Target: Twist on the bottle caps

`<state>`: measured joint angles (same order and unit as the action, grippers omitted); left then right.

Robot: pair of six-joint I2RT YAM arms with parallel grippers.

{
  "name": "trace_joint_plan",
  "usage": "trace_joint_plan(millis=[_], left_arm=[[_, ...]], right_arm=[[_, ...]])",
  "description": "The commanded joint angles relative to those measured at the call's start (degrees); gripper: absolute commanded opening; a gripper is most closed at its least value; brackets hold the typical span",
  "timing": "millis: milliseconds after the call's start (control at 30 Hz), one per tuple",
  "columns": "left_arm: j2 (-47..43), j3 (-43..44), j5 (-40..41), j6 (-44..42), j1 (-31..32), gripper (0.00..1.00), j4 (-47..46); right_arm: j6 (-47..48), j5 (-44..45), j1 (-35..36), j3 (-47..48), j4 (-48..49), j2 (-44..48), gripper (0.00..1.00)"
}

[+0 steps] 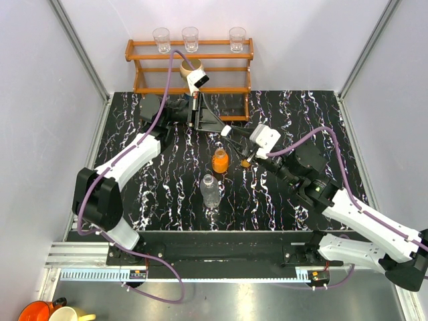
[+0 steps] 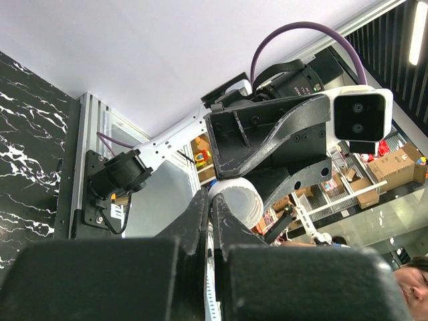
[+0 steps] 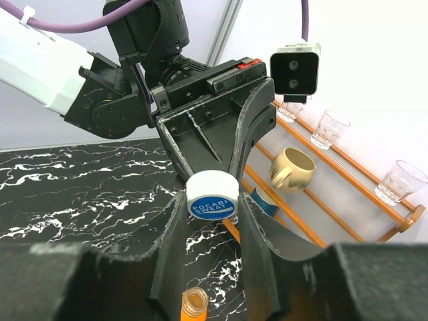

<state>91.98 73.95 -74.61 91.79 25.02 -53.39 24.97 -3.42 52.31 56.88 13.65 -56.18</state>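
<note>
The white cap [image 3: 212,195] with a blue label is held in the air between both grippers. My right gripper [image 3: 210,200] has its fingers against the cap's two sides. My left gripper [image 2: 212,200] comes from the opposite side, nearly shut, pinching the cap's [image 2: 235,200] rim wall. From above, the cap [image 1: 226,130] hangs behind the open orange bottle [image 1: 220,160], which also shows in the right wrist view [image 3: 194,302]. The open clear bottle [image 1: 210,190] stands upright nearer the front. A small orange thing [image 1: 245,162] lies by my right wrist; I cannot tell whether it is the orange cap.
A wooden rack [image 1: 190,70] stands at the back with three glasses [image 1: 190,38] on top, a tan mug [image 3: 291,168] and a dark blue container [image 3: 264,200] on its shelves. Grey walls close in the left and right sides.
</note>
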Motion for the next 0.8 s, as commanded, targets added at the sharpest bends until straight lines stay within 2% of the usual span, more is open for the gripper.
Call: trace_joint_plan(millis=[0,100,233,267,333,367,433,467,633,667,700,767], left_arm=[[-2.6,-0.65,2.54,-0.91,0.12,0.0,-0.84],[-3.21,-0.92,2.71,-1.61,0.12,0.0,0.03],[-4.18,-1.62,2.89,-3.37,0.21,0.16,1.97],[-4.79,-1.79,2.89,-4.15,0.12,0.25,3.45],[-5.5,-1.71,2.89,-8.36,0.21,0.55,7.31],[-6.28,-1.36,2.72,-9.95,0.04,0.83,11.42],[-7.08,-0.74,2.45,-16.7,-0.67,0.97,16.88],[-7.78,0.04,2.45,-19.25,-1.71,0.99,22.83],[-8.84,0.67,-0.1,-36.03,-7.25,0.99,38.24],[-9.28,0.32,-0.01,-39.89,-9.7,0.99,46.8],[-9.98,-0.03,0.16,-47.68,-10.77,0.99,50.71],[-10.42,-0.65,0.95,-54.67,-13.22,0.99,60.96]], right_arm=[[-2.29,-0.8,1.3,1.74,1.73,-0.24,0.32],[-3.0,-0.8,1.21,1.48,2.34,-0.5,0.29],[-3.7,-0.71,1.3,1.39,2.61,-0.68,0.23],[-3.88,-0.62,1.3,1.56,2.7,-0.77,0.21],[-4.31,-0.45,1.3,1.83,2.0,-0.59,0.17],[-4.67,-0.45,1.3,2.7,1.21,-0.42,0.14],[-5.72,-1.23,1.3,3.32,-1.33,0.63,0.13],[-6.16,-1.41,1.21,3.58,-2.13,1.16,0.12],[-10.64,-2.99,1.3,4.46,-11.68,5.55,0.11],[-11.52,-3.08,1.3,4.46,-13.02,6.34,0.11],[-13.09,-3.34,1.3,4.12,-15.56,7.74,0.1],[-14.77,-3.52,1.3,2.8,-16.98,9.33,0.09]])
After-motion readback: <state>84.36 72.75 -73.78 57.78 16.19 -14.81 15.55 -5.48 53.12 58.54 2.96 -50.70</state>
